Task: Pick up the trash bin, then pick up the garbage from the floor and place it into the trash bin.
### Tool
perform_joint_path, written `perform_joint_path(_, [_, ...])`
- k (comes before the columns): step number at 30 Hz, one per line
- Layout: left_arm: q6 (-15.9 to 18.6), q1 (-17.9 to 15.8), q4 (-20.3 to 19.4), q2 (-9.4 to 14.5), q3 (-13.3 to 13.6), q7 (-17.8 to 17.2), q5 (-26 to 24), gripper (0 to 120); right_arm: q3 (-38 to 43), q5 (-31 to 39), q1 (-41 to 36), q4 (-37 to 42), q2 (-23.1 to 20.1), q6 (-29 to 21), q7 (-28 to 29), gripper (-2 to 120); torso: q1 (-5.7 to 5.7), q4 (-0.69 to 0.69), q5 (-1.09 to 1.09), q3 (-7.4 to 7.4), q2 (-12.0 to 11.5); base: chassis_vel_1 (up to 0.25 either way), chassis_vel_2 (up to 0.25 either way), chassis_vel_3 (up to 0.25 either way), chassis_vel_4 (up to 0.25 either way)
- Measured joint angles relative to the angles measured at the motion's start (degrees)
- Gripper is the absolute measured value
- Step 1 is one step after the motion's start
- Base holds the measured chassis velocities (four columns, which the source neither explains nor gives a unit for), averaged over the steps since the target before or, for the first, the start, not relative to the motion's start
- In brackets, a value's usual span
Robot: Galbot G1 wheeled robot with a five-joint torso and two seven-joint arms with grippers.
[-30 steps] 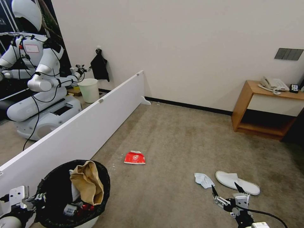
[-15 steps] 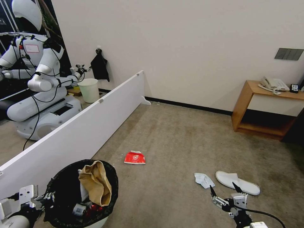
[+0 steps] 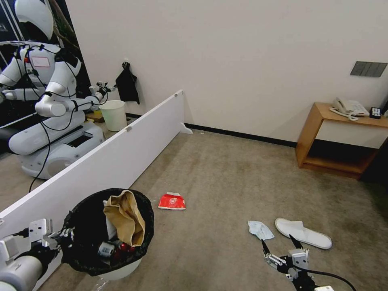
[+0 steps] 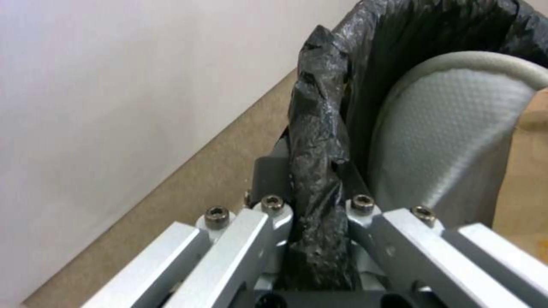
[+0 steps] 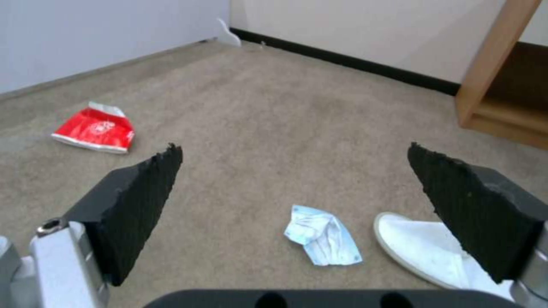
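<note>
Black liner at the trash bin (image 3: 121, 266) rim stays pinched in the left gripper (image 4: 317, 214) – keep it level – while the spread right gripper (image 5: 294, 171) should centre over the pale-blue tissue (image 5: 323, 235) on the floor (image 3: 226, 178).
</note>
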Motion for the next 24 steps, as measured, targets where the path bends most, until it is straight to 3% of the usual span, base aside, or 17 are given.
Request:
perform_joint_path(6, [0.0,-0.8,0.3,0.2,-0.7,-0.5,-0.7,4,-1.5,0.0,0.8,-0.8,-0.4,0.0,-0.3,100,0.0,0.02,0.01,0.0,0.0,0.0,0.0,0.0,0.0])
perform_joint_path(24, [-0.1,0.9,-0.2,-0.3,-2.8,-1.0,-0.8,4,-1.9,0.6,1.2,-1.5,-0.8,0.4,-1.3,100,0.0,0.01,0.01,0.0,0.0,0.0,0.0,0.0,0.0])
